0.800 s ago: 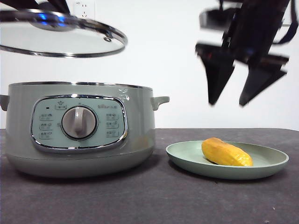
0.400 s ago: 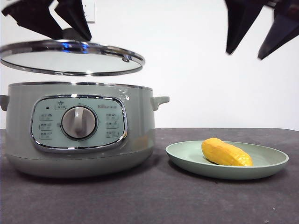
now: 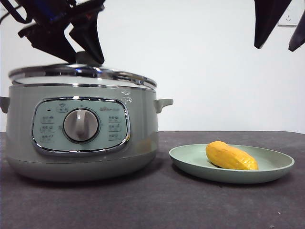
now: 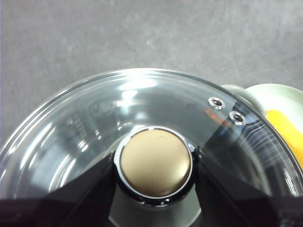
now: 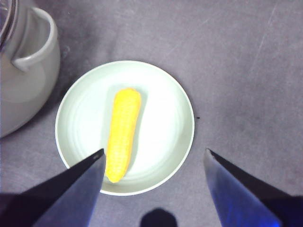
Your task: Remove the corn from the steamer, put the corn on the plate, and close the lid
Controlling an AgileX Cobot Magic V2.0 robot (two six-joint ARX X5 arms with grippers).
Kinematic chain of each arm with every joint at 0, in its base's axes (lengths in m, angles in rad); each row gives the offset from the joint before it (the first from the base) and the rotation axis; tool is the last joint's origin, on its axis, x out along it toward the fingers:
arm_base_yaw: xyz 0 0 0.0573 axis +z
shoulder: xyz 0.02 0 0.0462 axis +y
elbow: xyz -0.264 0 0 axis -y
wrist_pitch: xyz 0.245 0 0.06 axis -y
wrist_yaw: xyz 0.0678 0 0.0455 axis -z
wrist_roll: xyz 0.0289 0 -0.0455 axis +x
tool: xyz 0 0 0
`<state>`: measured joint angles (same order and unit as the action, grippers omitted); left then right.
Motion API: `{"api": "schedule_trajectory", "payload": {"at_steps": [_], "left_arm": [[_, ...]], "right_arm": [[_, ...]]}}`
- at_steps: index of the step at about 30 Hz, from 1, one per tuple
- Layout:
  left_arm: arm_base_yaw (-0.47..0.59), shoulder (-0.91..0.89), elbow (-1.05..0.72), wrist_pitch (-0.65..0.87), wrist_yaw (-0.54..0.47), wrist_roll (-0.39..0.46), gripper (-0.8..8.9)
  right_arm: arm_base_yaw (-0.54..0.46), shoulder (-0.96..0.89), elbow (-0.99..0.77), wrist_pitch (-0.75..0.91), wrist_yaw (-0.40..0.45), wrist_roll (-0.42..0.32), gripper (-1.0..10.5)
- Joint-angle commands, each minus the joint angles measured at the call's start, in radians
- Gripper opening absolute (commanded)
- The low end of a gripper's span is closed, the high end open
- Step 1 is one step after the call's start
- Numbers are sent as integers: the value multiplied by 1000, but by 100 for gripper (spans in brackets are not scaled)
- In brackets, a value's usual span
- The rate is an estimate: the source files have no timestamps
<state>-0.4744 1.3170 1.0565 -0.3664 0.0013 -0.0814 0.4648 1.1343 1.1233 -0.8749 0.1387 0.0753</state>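
The sage-green steamer [image 3: 81,131] stands at the left of the table. The glass lid [image 3: 81,74] rests on or just above its rim, slightly tilted. My left gripper [image 3: 78,47] is shut on the lid's knob [image 4: 155,162], with one jaw on each side of it. The yellow corn [image 3: 231,156] lies on the pale green plate [image 3: 281,164] to the right of the steamer; it also shows in the right wrist view [image 5: 123,132] on the plate [image 5: 165,118]. My right gripper [image 3: 281,26] is open and empty, high above the plate.
The steamer's side handle [image 5: 35,40] sticks out toward the plate. The dark grey table [image 3: 157,205] runs in front of both. A white wall stands behind.
My left gripper has lowered the lid from above the steamer down onto its rim. My right gripper has risen up and to the right, away from the plate.
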Motion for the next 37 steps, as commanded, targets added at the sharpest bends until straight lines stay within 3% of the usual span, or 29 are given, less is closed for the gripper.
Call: {"api": "schedule_trajectory", "payload": {"at_steps": [1, 11, 12, 15, 17, 26, 30, 32, 35, 36, 37], "left_arm": [[-5, 9, 12, 21, 1, -4, -9], [-8, 20, 12, -28, 3, 3, 18], [-9, 20, 12, -26, 3, 3, 72], [-9, 19, 12, -6, 5, 0, 409], [-9, 16, 12, -1, 7, -19, 475], [-11, -96, 12, -10, 6, -27, 467], [-11, -212, 12, -81, 7, -27, 448], [-11, -267, 12, -131, 7, -27, 350], [-12, -357, 12, -207, 5, -20, 52], [-12, -387, 12, -223, 3, -20, -29], [-12, -414, 12, -235, 1, -20, -7]], "right_arm": [[0, 1, -10, -2, 2, 10, 346], [0, 1, -10, -2, 0, 10, 346], [0, 1, -10, -3, -1, 10, 346], [0, 1, -10, -3, -1, 10, 346], [0, 1, -10, -3, -1, 10, 346], [0, -2, -10, -2, -1, 9, 346], [0, -19, -10, 7, -2, 4, 344], [0, -35, -10, 17, -2, -1, 343], [1, -76, -10, 46, -7, -2, 314], [1, -93, -10, 56, -8, -2, 242], [1, -114, -10, 64, -8, -2, 150]]}}
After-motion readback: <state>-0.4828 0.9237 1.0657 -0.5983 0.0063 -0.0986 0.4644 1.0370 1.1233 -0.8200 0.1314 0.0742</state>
